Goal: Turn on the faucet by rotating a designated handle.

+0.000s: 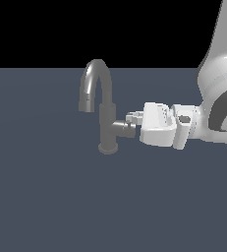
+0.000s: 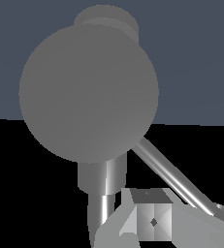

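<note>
At the free end of the handle (image 1: 122, 128) sits my end effector (image 1: 132, 120), reaching in from the exterior view's right with its body level and in line with the stub. The faucet (image 1: 103, 106) stands on the bench (image 1: 46, 197) with its spout arching toward the exterior view's left, so the handle juts out the opposite way, straight at me. Its long axis runs horizontally, the same line as my approach. In the wrist view the stub's round end face (image 2: 89, 92) fills the frame head-on, and the thin lever pin (image 2: 169, 177) slants off beside a finger (image 2: 152, 220). Whether the fingers are apart or closed on anything, I cannot tell. My judgement: the coming turn hinges on catching that pin off-axis.
</note>
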`<act>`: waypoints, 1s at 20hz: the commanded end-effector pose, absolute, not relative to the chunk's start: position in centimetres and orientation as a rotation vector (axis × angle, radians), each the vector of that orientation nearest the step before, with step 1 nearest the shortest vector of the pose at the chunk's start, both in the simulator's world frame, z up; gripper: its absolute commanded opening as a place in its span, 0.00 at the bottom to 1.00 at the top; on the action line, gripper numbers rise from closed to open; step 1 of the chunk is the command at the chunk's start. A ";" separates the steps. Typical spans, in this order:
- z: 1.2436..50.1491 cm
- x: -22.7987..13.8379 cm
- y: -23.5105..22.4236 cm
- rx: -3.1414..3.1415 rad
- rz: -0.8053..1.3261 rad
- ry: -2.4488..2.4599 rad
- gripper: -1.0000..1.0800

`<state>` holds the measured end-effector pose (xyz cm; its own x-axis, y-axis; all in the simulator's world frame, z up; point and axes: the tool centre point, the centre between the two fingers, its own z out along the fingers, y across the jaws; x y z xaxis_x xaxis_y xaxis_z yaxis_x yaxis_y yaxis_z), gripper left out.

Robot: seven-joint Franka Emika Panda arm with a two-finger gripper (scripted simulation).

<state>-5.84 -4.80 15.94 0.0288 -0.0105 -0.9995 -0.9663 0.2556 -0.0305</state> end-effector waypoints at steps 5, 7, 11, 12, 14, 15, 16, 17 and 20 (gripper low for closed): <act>14.8 -7.2 -4.4 -1.035 0.998 1.302 0.00; 13.7 -7.6 -4.4 -1.032 1.001 1.305 0.00; 11.5 -8.5 -4.2 -1.028 1.009 1.310 0.00; 10.9 -8.7 -4.2 -1.026 1.011 1.312 0.00; 9.8 -9.1 -4.1 -1.024 1.015 1.314 0.00; 9.3 -9.3 -4.0 -1.023 1.016 1.316 0.00; 8.8 -9.6 -4.0 -1.022 1.018 1.317 0.00; 8.8 -9.6 -4.0 -1.022 1.018 1.317 0.00; 10.1 -8.1 -4.2 -1.037 0.999 1.287 0.00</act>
